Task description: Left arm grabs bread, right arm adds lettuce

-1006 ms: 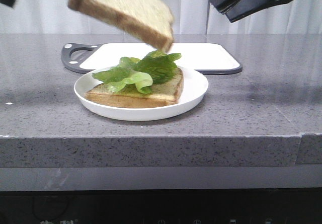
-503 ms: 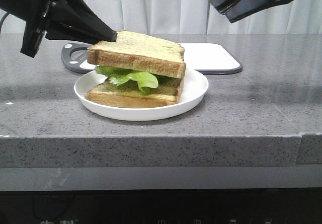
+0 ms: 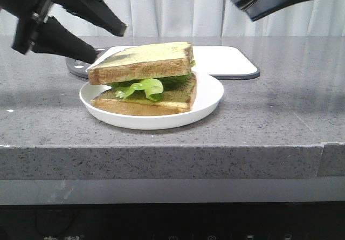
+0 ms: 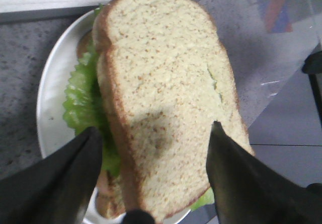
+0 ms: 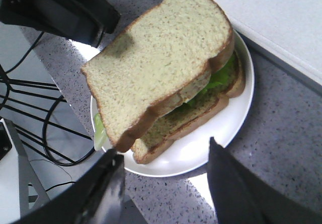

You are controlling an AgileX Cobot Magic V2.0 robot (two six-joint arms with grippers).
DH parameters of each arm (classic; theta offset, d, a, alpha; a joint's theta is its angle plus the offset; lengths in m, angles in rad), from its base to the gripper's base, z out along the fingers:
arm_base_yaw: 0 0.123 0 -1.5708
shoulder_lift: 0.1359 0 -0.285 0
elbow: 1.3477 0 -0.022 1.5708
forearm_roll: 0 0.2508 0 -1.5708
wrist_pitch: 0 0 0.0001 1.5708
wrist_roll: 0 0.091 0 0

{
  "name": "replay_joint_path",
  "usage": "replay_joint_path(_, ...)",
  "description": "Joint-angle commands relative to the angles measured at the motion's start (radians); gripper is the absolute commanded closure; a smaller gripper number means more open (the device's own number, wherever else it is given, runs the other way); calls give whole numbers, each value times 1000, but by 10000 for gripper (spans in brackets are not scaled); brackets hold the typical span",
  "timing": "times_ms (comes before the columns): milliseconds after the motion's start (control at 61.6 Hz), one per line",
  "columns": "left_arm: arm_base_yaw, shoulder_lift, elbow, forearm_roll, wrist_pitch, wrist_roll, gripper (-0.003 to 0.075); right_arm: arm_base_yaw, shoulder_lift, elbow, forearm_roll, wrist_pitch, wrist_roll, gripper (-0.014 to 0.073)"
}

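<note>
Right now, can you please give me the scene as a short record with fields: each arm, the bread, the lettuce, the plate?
left gripper: open, raised beside the top slice, not touching it
right gripper: open, holding nothing
bread: top slice, resting tilted on the lettuce
lettuce: between the two slices, sticking out at the edge
bottom slice: flat on the plate
plate: white, on the grey counter

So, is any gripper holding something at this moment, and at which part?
Nothing is held. The left gripper is open beside the top bread, which rests on the lettuce. The right gripper is raised, empty.
</note>
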Motion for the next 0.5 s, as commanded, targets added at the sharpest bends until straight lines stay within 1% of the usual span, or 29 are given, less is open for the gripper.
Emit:
replay_joint_path(0,4,-97,-57,65,22,-81,268,-7,-101,-33,-29,9,106,190)
replay_joint_path(97,4,-166,-83,228,17,-178,269,-7,-174,-33,-156,18,255,190)
replay_joint_path(162,4,-215,-92,327,6,-242,269,-7,-228,-33,-270,23,372,190)
replay_joint_path(260,4,-314,-92,556,-13,-380,269,-7,-313,-33,-456,27,514,190)
replay_joint_path(324,4,-373,-89,693,-19,-482,269,-7,-365,-32,-542,29,594,190)
replay_joint_path(438,4,-484,-42,874,-49,-592,275,-7,-451,-19,-627,25,692,190)
replay_joint_path(487,4,-542,-7,919,-67,-632,284,-7,-492,0,-655,16,724,190)
